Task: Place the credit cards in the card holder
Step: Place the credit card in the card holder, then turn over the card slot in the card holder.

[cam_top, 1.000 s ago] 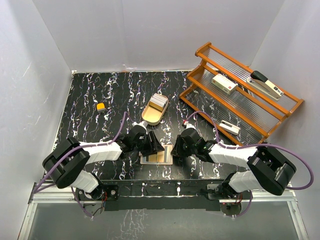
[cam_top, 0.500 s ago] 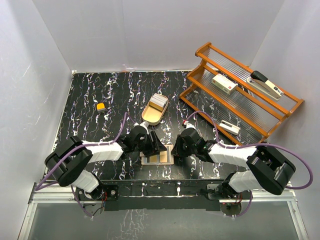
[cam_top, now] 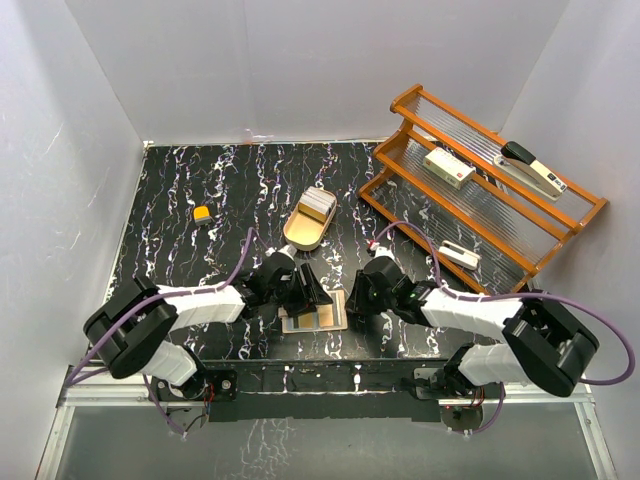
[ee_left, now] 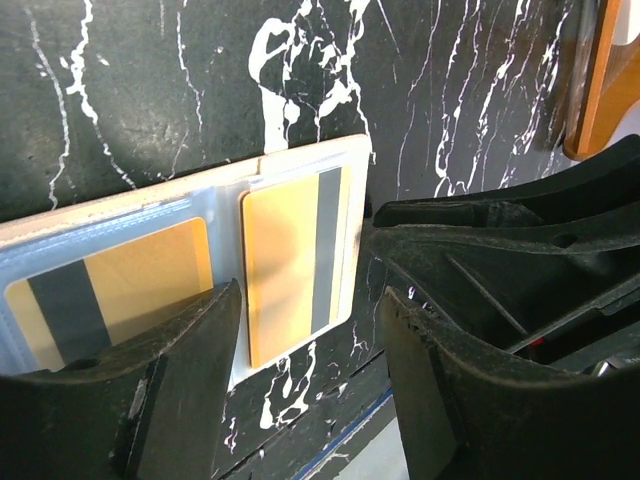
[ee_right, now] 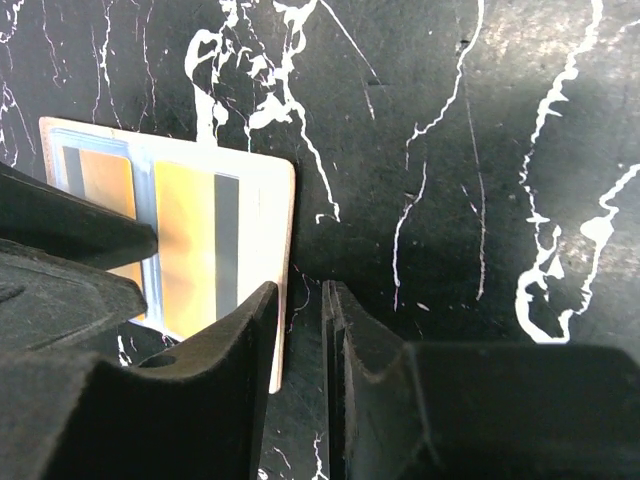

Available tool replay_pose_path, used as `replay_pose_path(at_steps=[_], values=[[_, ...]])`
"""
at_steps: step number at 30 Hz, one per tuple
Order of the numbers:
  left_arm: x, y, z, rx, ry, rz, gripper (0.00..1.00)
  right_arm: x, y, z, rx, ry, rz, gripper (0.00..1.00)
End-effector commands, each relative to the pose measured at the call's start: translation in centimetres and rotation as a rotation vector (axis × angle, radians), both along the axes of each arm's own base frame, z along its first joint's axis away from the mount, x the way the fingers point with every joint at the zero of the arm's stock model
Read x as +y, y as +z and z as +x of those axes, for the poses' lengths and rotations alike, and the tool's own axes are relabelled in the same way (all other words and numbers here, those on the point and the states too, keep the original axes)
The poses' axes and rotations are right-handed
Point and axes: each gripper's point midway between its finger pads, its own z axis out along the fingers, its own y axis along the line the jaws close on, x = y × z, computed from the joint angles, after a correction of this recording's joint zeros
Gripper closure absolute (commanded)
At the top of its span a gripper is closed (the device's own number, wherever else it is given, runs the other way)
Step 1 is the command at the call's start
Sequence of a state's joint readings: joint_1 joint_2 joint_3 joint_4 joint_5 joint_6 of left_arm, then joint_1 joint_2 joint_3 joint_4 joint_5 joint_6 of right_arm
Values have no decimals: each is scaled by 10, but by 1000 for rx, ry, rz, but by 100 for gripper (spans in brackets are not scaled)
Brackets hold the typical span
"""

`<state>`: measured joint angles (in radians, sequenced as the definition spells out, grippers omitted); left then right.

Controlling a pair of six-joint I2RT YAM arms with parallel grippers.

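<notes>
At the desk [cam_top: 200,180]'s near edge, the holder [cam_top: 315,318] is apparently steadied by wide-spread left fingers [ee_left: 180,380] so a card [ee_left: 295,255] can be seated by nearly closed, empty right fingers [ee_right: 230,350].

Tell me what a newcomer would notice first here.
The open card holder lies near the front of the table, yellow striped cards in its slots, the left tool and right tool flanking it. Behind it sits a gold oval tray holding a card stack; a wooden rack stands far right.
</notes>
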<state>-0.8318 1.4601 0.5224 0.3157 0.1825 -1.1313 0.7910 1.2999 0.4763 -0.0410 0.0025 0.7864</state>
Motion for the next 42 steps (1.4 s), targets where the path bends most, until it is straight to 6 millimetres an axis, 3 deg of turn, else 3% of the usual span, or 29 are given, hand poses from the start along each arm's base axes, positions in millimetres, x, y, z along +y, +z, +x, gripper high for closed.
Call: replay_pose_path(at_steps=[1, 12, 23, 31, 42], values=[[10, 16, 5, -38, 16, 43, 43, 3, 27, 10, -63, -15, 14, 76], [54, 18, 14, -13, 92, 102, 43, 23, 56, 13, -77, 3, 101, 81], [72, 7, 12, 25, 107, 128, 42, 73, 68, 6, -75, 92, 124, 82], [79, 1, 9, 55, 117, 145, 42, 106, 52, 3, -53, 147, 74, 83], [74, 5, 6, 81, 131, 46, 41, 111, 35, 5, -33, 153, 25, 85]])
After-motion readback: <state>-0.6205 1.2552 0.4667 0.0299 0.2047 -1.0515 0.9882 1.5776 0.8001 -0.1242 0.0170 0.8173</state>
